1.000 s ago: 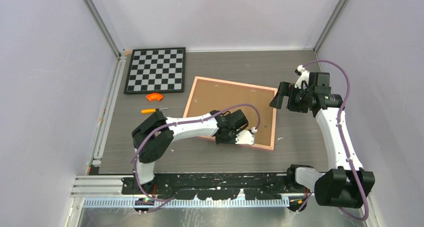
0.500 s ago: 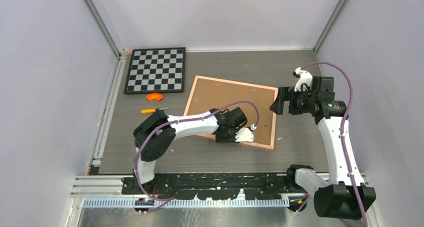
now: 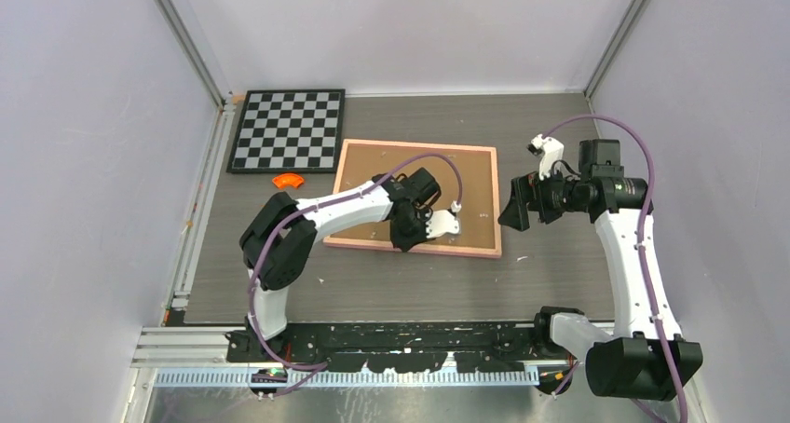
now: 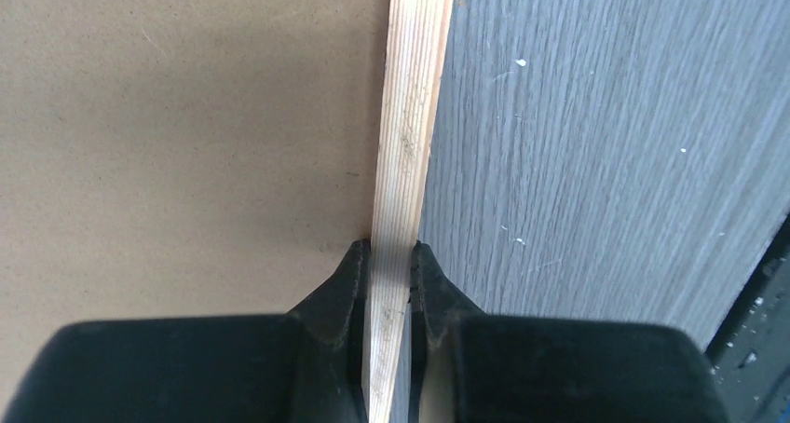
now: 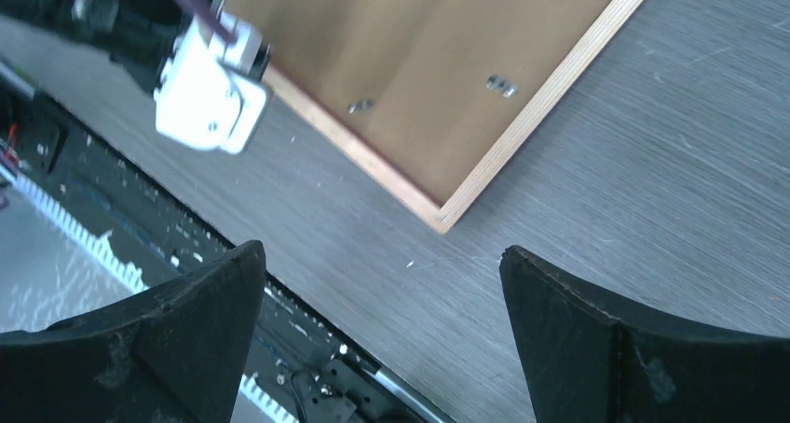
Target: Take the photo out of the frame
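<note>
The frame [image 3: 466, 176] lies back up on the table, a thin pink border around brown fibreboard. My left gripper [image 3: 406, 240] is at its near edge. In the left wrist view the two black fingers are shut on the frame's pale wooden edge strip [image 4: 410, 115], with the brown back [image 4: 186, 115] to the left. My right gripper [image 3: 512, 209] hovers open just off the frame's right side, holding nothing. In the right wrist view the gripper [image 5: 382, 251] looks down on the frame's corner [image 5: 447, 50] and two small metal clips [image 5: 500, 86]. The photo is hidden under the back.
A black-rimmed chessboard [image 3: 289, 129] lies at the far left, close to the frame's left corner. A small orange piece [image 3: 288, 181] sits just below it. The black mounting rail [image 3: 391, 334] runs along the near table edge. Walls close in on both sides.
The frame has swung round and slid left toward the chessboard, its edges now nearly square to the table. My left gripper moved with it on the near edge. The right gripper rose a little and moved toward the near side.
</note>
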Tool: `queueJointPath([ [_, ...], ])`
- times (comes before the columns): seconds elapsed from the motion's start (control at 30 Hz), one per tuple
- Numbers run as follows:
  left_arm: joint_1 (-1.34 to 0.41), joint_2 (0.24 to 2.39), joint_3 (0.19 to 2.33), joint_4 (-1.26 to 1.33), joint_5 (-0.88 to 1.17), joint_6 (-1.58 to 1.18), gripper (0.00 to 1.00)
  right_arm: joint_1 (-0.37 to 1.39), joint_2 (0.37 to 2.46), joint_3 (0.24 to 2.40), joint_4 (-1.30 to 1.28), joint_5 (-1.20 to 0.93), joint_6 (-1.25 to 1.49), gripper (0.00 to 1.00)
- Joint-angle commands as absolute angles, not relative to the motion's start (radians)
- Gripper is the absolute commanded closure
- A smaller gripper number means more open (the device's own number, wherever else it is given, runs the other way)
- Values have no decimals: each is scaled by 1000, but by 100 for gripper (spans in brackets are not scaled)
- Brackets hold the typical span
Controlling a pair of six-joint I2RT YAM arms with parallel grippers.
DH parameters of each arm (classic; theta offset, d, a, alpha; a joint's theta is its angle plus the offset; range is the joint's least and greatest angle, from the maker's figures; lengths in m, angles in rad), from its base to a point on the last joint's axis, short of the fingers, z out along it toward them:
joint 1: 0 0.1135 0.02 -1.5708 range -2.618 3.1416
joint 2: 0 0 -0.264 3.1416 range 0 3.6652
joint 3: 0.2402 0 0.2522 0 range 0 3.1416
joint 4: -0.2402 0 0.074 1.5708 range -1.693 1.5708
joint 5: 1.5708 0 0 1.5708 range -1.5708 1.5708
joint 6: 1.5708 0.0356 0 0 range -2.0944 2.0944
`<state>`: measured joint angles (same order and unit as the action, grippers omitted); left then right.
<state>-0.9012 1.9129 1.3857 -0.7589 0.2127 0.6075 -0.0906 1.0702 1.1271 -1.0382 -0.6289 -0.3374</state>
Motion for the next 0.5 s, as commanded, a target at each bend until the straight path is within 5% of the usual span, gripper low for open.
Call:
queueJointPath([
  [0.0,-864,1884,1473,-891,336,527,100,-80,1058,1165,-1153,-684,-481,1],
  [0.17,-804,1879,1541,-962,396,533,100,57,882,1017,-1115,-545,-604,0],
  [0.47,-740,1907,1704,-1093,517,551,100,370,918,979,-1007,-254,-615,7],
])
